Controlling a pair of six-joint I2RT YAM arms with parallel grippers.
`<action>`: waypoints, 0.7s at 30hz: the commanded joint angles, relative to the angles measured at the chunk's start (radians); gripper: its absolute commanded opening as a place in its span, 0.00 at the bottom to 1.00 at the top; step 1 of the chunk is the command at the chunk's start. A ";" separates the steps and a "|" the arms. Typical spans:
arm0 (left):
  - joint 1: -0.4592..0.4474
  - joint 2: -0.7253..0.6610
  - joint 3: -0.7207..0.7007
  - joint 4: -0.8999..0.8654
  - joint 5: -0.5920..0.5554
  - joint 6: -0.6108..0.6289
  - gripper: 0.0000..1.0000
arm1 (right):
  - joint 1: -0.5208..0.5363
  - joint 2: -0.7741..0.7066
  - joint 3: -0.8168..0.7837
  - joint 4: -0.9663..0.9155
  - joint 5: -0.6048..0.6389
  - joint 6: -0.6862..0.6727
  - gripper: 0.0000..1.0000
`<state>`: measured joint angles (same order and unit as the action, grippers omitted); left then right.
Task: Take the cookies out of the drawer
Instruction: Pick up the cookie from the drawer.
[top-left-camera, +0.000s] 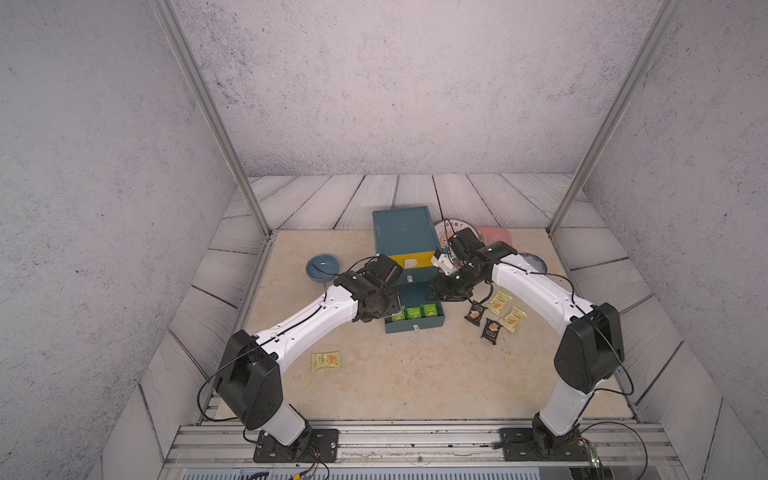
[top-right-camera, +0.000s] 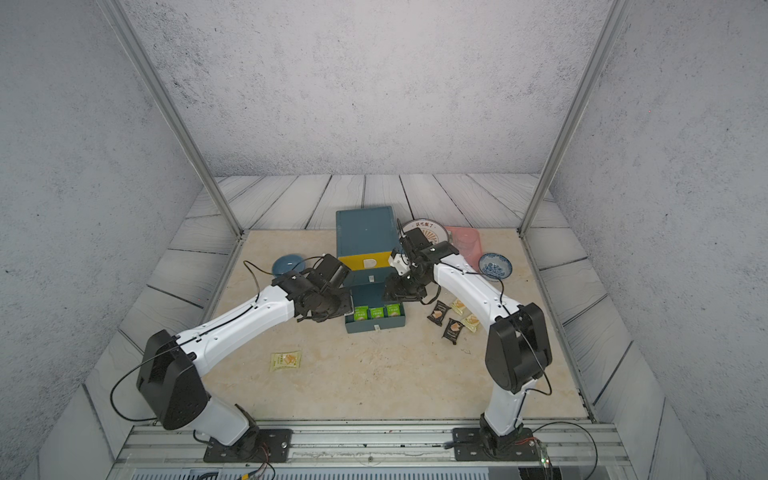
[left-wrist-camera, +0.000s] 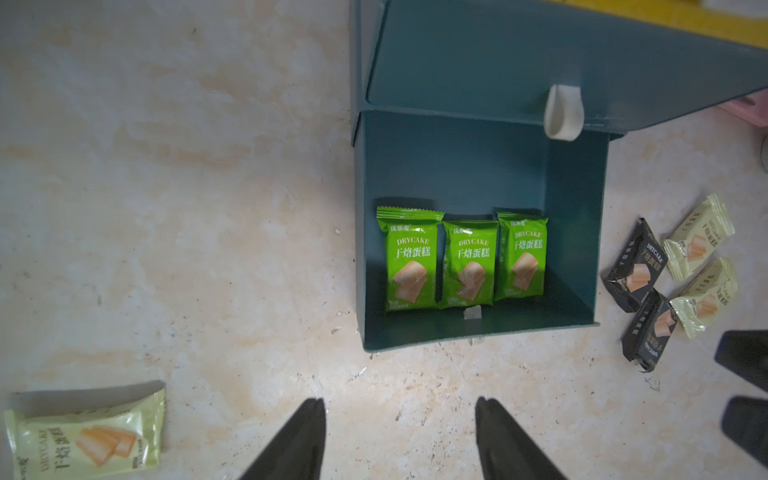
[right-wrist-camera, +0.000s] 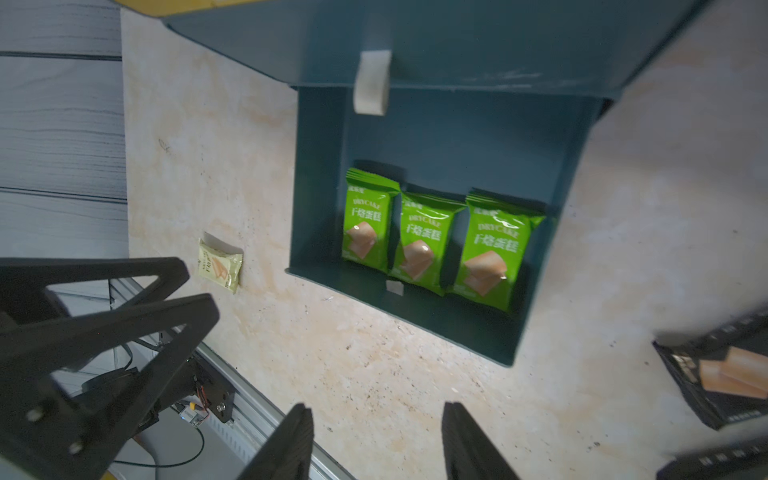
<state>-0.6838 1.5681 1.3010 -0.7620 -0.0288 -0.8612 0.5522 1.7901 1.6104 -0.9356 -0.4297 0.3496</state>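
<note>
Closest to the lens runs the grooved aluminium rail (top-left-camera: 415, 440) that anchors both arms, so each reaches in from its own side of the beige marbled counter (top-left-camera: 395, 382). Between them stands the small teal plastic cabinet (top-left-camera: 401, 226) with a yellow upper front. Its lowest teal drawer (top-left-camera: 415, 329) is pulled out toward the rail. That leaves the tray open from above, which is likely why both wrists point down over it.

Three green cookie packets (left-wrist-camera: 469, 262) sit inside in a row, side by side, and seem to lean on the drawer's front wall. The rest of the tray floor is bare. Their crimped upper edges stand free, probably the easiest place to pinch.

Cookies already outside lie where each arm can set them down without crossing the other. Two black packets (top-left-camera: 473, 312) and two pale yellow packets (top-left-camera: 498, 302) cluster on the counter just beside the drawer's right side. A lone pale yellow packet (top-left-camera: 326, 360) rests well apart to the left.

The left fingers (left-wrist-camera: 299, 440) are spread with nothing between them, near the drawer's left edge. The right fingers (right-wrist-camera: 469, 444) are likewise apart and empty by its right side. Both look ready to take a green packet, though which arm goes first cannot be told.
</note>
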 joint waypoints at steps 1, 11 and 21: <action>0.042 0.033 -0.033 0.037 0.076 0.021 0.62 | 0.053 0.057 0.054 -0.071 0.058 0.024 0.55; 0.053 0.130 -0.039 0.139 0.176 0.071 0.59 | 0.078 0.111 0.003 0.037 0.140 0.101 0.54; 0.073 0.188 -0.034 0.090 0.159 0.097 0.54 | 0.078 0.190 0.042 0.065 0.159 0.072 0.53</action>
<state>-0.6212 1.7355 1.2594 -0.6472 0.1284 -0.7879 0.6319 1.9553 1.6287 -0.8688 -0.2947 0.4347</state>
